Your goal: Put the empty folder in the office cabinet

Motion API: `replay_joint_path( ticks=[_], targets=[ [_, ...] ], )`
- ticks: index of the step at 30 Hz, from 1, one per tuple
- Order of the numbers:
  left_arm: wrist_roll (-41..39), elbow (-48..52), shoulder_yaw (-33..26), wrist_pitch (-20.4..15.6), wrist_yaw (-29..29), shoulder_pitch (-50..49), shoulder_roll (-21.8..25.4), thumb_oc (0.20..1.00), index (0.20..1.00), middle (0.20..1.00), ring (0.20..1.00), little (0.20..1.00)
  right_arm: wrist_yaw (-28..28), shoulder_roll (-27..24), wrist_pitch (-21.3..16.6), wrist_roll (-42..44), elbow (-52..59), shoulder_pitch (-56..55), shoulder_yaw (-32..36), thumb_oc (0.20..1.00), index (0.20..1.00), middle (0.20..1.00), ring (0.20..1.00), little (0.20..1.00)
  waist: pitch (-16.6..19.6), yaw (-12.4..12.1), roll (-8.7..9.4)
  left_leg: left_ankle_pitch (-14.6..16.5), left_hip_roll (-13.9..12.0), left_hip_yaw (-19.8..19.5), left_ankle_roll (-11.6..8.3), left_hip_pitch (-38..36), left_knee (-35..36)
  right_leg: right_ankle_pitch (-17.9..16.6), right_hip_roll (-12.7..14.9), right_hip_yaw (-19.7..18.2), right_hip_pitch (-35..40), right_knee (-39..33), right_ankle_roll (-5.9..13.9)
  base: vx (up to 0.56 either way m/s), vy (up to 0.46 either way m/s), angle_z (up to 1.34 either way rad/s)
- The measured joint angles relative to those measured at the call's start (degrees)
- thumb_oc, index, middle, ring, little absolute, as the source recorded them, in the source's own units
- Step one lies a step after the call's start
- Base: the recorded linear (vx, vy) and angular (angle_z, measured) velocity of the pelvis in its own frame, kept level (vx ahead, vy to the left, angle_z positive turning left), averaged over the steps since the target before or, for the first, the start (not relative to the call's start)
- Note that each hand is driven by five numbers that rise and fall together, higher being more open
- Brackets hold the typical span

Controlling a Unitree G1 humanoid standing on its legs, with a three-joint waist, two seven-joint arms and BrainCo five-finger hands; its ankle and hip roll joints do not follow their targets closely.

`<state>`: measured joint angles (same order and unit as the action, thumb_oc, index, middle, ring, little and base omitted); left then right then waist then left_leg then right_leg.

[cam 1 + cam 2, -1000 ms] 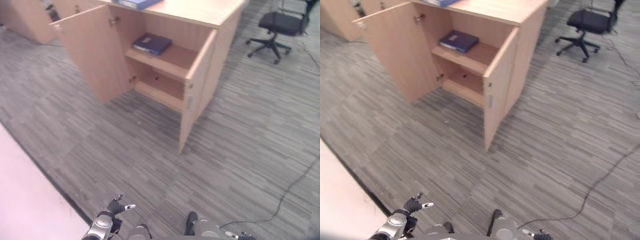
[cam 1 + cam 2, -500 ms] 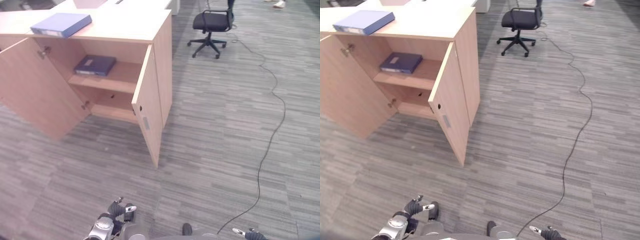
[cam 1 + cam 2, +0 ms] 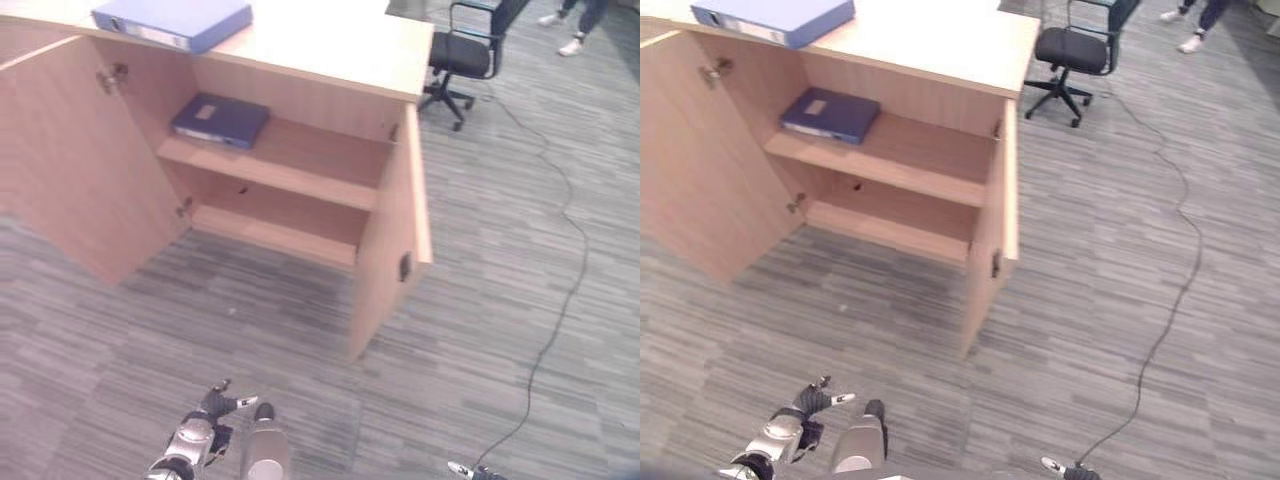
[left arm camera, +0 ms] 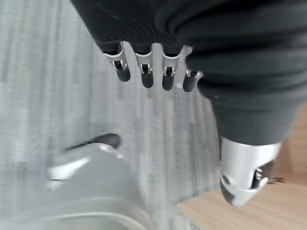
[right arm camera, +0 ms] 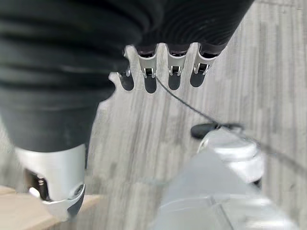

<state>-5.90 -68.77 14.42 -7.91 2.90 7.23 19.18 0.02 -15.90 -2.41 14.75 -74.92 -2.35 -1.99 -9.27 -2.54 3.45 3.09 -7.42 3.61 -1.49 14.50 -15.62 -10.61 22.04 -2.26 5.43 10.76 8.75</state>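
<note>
Folder stays on cabinet shelf; both hands' fingers remain relaxed, empty.

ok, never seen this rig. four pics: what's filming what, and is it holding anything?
It's a humanoid robot. Two pictures come from a stereo camera on its head, looking down at a grey carpet floor. Ahead stands a wooden cabinet with both doors open: a dark blue folder lies on its upper shelf, a lighter blue folder on top. An office chair stands beyond. The other two are wrist cameras. The left robot hand and right robot hand hang low over the floor, fingers relaxed, holding nothing.
</note>
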Motion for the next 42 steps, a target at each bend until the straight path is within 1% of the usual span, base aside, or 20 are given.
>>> replay_joint_path(
  ticks=[1, 2, 5, 7, 8, 9, 10, 12, 13, 14, 22, 26, 27, 28, 29, 31, 36, 37, 39, 42],
  targets=[
    [-0.1, 1.0, 0.0, 0.0, 0.0, -0.2, 0.9, 1.0, 1.0, 1.0, 1.0, 1.0, -0.2, 0.9, 0.2, 0.3, 0.4, -0.1, -0.2, 1.0, 1.0, 1.0, 1.0, 1.0, 0.6, -0.6, 1.39, 0.2, 1.2, 1.9, 0.51, -0.3, 0.1, -7.4, 2.3, 3.5, -1.4, 0.5, -0.12, 0.05, 0.383, -0.28],
    [-0.1, 1.7, 0.1, 0.0, 0.0, -0.6, 1.3, 1.0, 1.0, 1.0, 1.0, 1.0, -0.4, 1.6, 0.3, 1.0, 0.7, 0.2, -0.4, 1.0, 1.0, 1.0, 1.0, 1.0, 0.4, -0.8, 1.21, -0.3, 1.2, 2.7, 1.09, -1.3, 1.3, -10.6, 3.6, 8.5, -2.8, 2.0, 0.82, 0.06, 0.396, -0.38],
    [-0.4, 2.9, 0.2, -0.1, 0.0, -0.4, 2.1, 1.0, 1.0, 1.0, 1.0, 1.0, 0.0, 3.1, 0.0, 2.1, 3.3, 0.6, -3.2, 1.0, 1.0, 1.0, 1.0, 1.0, -0.1, -1.2, 0.0, -2.0, 3.3, 4.7, 4.53, -6.5, 7.4, -7.4, 3.5, 20.5, -4.6, 4.2, -1.33, 0.09, 0.548, -0.29],
    [-0.4, 2.8, 0.3, -0.2, -0.1, -0.5, 1.5, 1.0, 1.0, 1.0, 1.0, 1.0, -0.1, 2.9, -0.2, 2.2, 3.8, 1.6, -4.4, 1.0, 1.0, 1.0, 1.0, 1.0, 0.0, -0.7, -1.56, -3.8, 3.9, 5.4, 5.09, -8.9, 10.8, -10.5, 3.2, 19.4, -5.7, 6.5, -1.4, 0.06, 0.428, -0.13],
    [-0.4, 2.6, -0.2, -0.2, 0.0, -0.2, 0.8, 1.0, 1.0, 1.0, 1.0, 1.0, 0.0, 1.9, -0.7, 2.2, 4.6, 2.1, -4.7, 1.0, 1.0, 1.0, 1.0, 1.0, -0.4, -0.1, -2.99, -4.2, 3.1, 5.0, 5.49, -9.9, 13.2, 0.0, 1.4, 18.0, -8.9, 12.5, 2.02, 0.09, 0.425, 0.03],
    [-0.4, 2.6, -0.6, -0.1, 0.0, -0.5, 0.6, 1.0, 1.0, 1.0, 1.0, 1.0, -0.1, 1.2, -1.0, 2.2, 4.7, 2.2, -5.1, 1.0, 1.0, 1.0, 1.0, 1.0, -0.3, 0.4, -3.53, -5.4, 2.7, 4.8, 5.5, -10.6, 15.1, 7.7, -2.0, 17.7, -10.8, 14.9, 1.0, 0.09, 0.4, 0.05],
    [-0.4, 2.6, -1.0, 0.0, 0.1, -0.7, -0.4, 1.0, 1.0, 1.0, 1.0, 1.0, -0.3, 1.1, -1.2, 2.2, 5.1, 2.4, -6.9, 1.0, 1.0, 1.0, 1.0, 1.0, -0.6, 0.2, -3.62, -6.3, 2.1, 4.8, 4.74, -11.9, 16.8, 14.2, -9.4, 17.6, -12.3, 14.5, 0.42, 0.1, 0.325, -0.03],
    [-0.3, 2.2, -1.2, 0.7, 0.1, -1.5, -0.5, 1.0, 1.0, 1.0, 1.0, 1.0, 0.2, 1.6, -1.6, 2.0, 4.8, 2.6, -9.7, 1.0, 1.0, 1.0, 1.0, 1.0, -1.0, 0.5, -3.49, -6.8, 0.7, 5.1, 3.99, -12.5, 16.9, 18.4, -20.3, 15.9, -13.9, 10.5, -4.39, 0.09, 0.064, -0.03],
    [-0.3, 3.1, -1.0, 0.9, 0.0, -2.8, -0.7, 1.0, 1.0, 1.0, 1.0, 1.0, 0.0, 1.5, -1.4, 2.0, 2.9, 2.8, -9.0, 1.0, 1.0, 1.0, 1.0, 1.0, -0.4, -0.1, 0.69, -6.4, 4.4, 6.4, 2.46, -14.0, 17.2, 16.7, -18.9, 21.2, -12.3, 2.4, -10.3, 0.15, -0.032, 0.12],
    [-0.3, 3.3, -0.9, 1.0, -0.1, -3.2, -1.4, 1.0, 1.0, 1.0, 1.0, 1.0, -0.3, 0.9, -1.3, 2.0, 2.1, 2.6, -8.5, 1.0, 1.0, 1.0, 1.0, 1.0, -0.3, 0.7, 0.04, -5.8, 4.1, 6.0, 1.38, -13.7, 16.9, 16.5, -19.3, 21.9, -11.1, 1.0, -11.68, 0.12, -0.032, 0.2],
    [0.1, 5.5, -1.0, 0.5, -0.2, -5.3, -1.6, 1.0, 1.0, 1.0, 1.0, 1.0, -1.1, -2.4, -1.1, 1.5, 0.0, -0.5, -6.6, 1.0, 1.0, 1.0, 1.0, 1.0, -0.8, 0.7, -2.67, -4.5, 2.1, 4.0, -1.16, -12.5, 9.8, 16.1, -21.7, 20.5, -7.2, -3.4, -11.7, 0.03, -0.011, -0.06],
    [0.1, 5.7, -0.9, 0.3, -0.2, -3.6, -1.6, 1.0, 1.0, 1.0, 1.0, 1.0, -1.2, -3.8, -1.2, 1.5, 0.0, 1.7, -6.5, 1.0, 1.0, 1.0, 1.0, 1.0, -2.9, 1.3, -2.97, -4.8, -0.1, 0.7, -6.08, -7.8, 4.6, 14.5, -20.1, 19.6, -8.1, -4.0, -13.45, 0.04, 0.172, -0.17],
    [0.1, 5.6, -0.9, 0.3, -0.2, -3.3, -1.6, 1.0, 1.0, 1.0, 1.0, 1.0, -1.2, -3.9, -1.2, 1.5, 0.0, 2.1, -6.5, 1.0, 1.0, 1.0, 1.0, 1.0, -3.0, 1.7, -2.96, -5.6, -2.0, 0.7, -7.27, -7.4, 5.8, 14.4, -19.9, 19.5, -8.1, -4.4, -13.38, 0.15, 0.155, -0.19],
    [0.1, 5.3, -1.0, 0.3, -0.2, -3.8, -1.7, 1.0, 1.0, 1.0, 1.0, 1.0, -1.1, -4.5, -1.0, 1.5, 0.1, 2.6, -6.5, 1.0, 1.0, 1.0, 1.0, 1.0, -2.6, 1.9, -4.49, -7.3, -8.4, -1.6, -9.29, -10.9, 14.1, 14.6, -20.9, 17.5, -6.7, -5.0, -11.68, 0.19, 0.257, -0.35],
    [0.1, 5.3, -1.0, 0.4, -0.3, -4.4, -1.8, 1.0, 1.0, 1.0, 1.0, 1.0, -1.2, -5.0, -1.1, 1.5, 0.2, 2.8, -6.4, 1.0, 1.0, 1.0, 1.0, 1.0, -2.3, 2.2, -5.68, -8.2, -10.5, -2.9, -10.86, -12.5, 16.6, 14.8, -21.4, 17.2, -5.9, -5.4, -11.17, 0.12, 0.319, -0.41],
    [0.1, 5.4, -1.0, 0.2, -0.2, -4.0, -3.2, 1.0, 1.0, 1.0, 1.0, 1.0, -1.2, -7.1, -1.1, 1.5, 0.7, 2.6, -6.4, 1.0, 1.0, 1.0, 1.0, 1.0, -1.2, 1.9, -7.93, -9.8, -11.2, -9.5, -11.93, -12.8, 17.1, 15.8, -19.8, 15.7, -6.9, -2.5, -9.99, 0.11, 0.37, -0.36],
    [0.0, 5.3, -0.9, -0.3, -0.1, -3.2, -4.1, 1.0, 1.0, 1.0, 1.0, 1.0, -1.2, -8.3, -1.1, 1.6, 0.7, 2.4, -5.7, 1.0, 1.0, 1.0, 1.0, 1.0, -0.8, 2.4, -8.96, -15.0, -12.2, -8.9, -10.88, -9.2, 12.0, 18.6, -13.8, 13.9, -9.3, 3.5, -6.12, 0.11, 0.316, -0.11],
    [0.0, 5.5, -0.9, -0.3, 0.0, -3.7, -4.3, 1.0, 1.0, 1.0, 1.0, 1.0, -0.9, -8.4, -1.1, 1.6, 0.7, 2.0, -4.7, 1.0, 1.0, 1.0, 1.0, 1.0, -0.5, 2.5, -9.41, -17.2, -12.1, -7.8, -8.58, -9.5, 11.9, 19.6, -12.8, 12.5, -10.3, 6.5, -4.03, 0.14, 0.396, -0.02],
    [-0.1, 6.0, -1.0, -0.7, 0.0, -3.6, -4.2, 1.0, 1.0, 1.0, 1.0, 1.0, -0.9, -7.8, -1.0, 1.8, 0.6, 1.2, -2.7, 1.0, 1.0, 1.0, 1.0, 1.0, -0.8, 2.7, -7.76, -5.8, -9.1, -7.7, -11.71, -9.8, 10.7, 20.8, -8.1, 8.5, -12.0, 9.4, -1.96, 0.15, 0.465, 0.23],
    [-0.4, 6.0, -1.1, -0.8, 0.0, -1.7, -1.2, 1.0, 1.0, 1.0, 1.0, 1.0, -0.6, -3.8, -0.7, 2.0, 0.3, 2.0, -2.5, 1.0, 1.0, 1.0, 1.0, 1.0, -2.8, 1.3, -2.45, -0.8, -5.1, -7.2, -11.4, -6.9, 5.4, 18.5, -4.1, 4.4, -11.7, 6.7, 1.5, 0.18, 0.567, 0.13]
  ],
)
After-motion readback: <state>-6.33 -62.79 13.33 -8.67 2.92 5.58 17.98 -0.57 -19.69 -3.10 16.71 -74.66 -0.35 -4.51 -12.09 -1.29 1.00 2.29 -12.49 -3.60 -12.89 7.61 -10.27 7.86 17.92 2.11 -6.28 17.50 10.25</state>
